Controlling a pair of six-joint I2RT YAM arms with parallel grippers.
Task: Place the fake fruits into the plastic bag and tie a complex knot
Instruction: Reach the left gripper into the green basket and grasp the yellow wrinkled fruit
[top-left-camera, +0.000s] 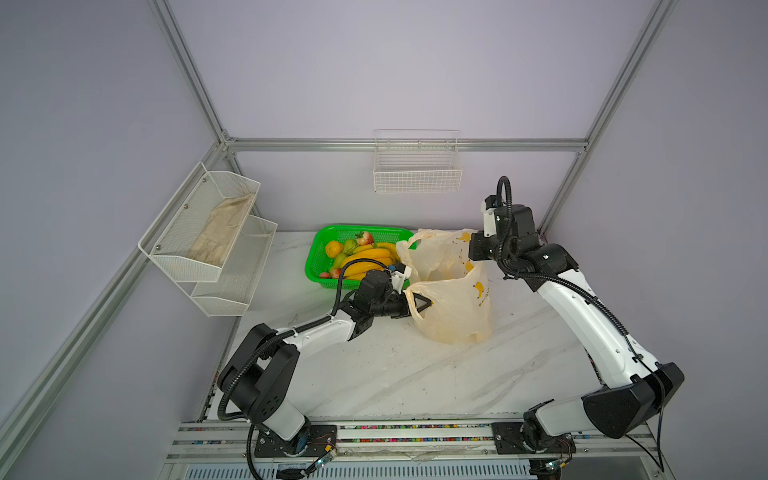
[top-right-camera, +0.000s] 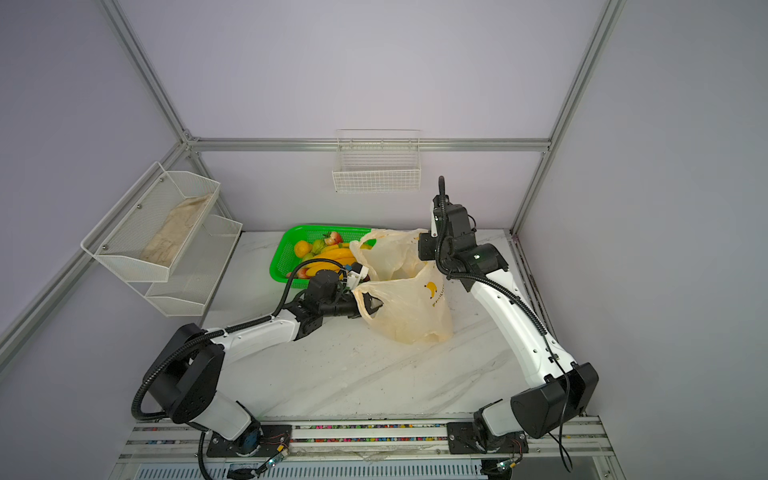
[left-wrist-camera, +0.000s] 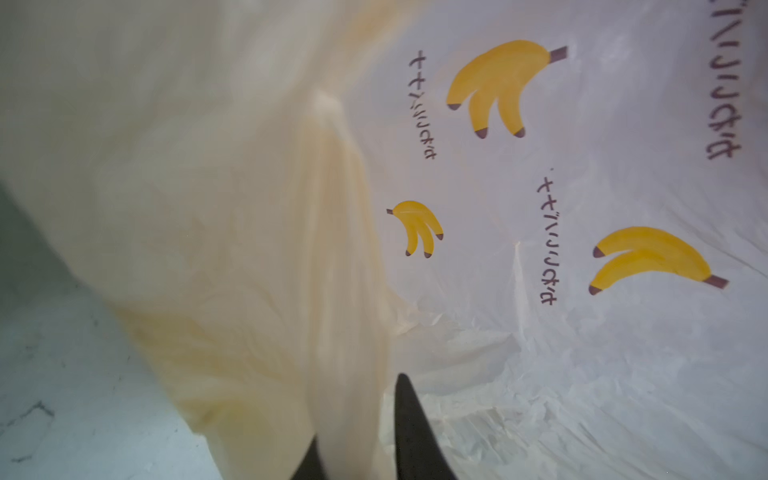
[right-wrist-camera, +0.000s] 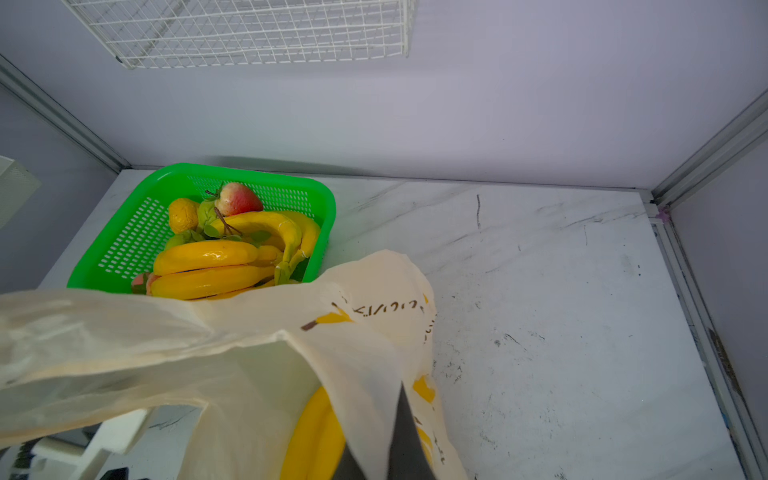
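Pinching 1 thin crinkly plastic bag (top-left-camera: 453, 307), your R gripper (right-wrist-camera: 401, 415) is shut; L gripper (left-wrist-camera: 361, 415): can't tell; 1 glossy banana bunch (right-wrist-camera: 316, 436) inside.

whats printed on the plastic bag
Small yellow banana bunches and dark lettering on a pale cream bag, clearest in the left wrist view.

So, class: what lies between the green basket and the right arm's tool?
The plastic bag: in both top views its open mouth sits between the green basket and the right tool, which pinches its rim.
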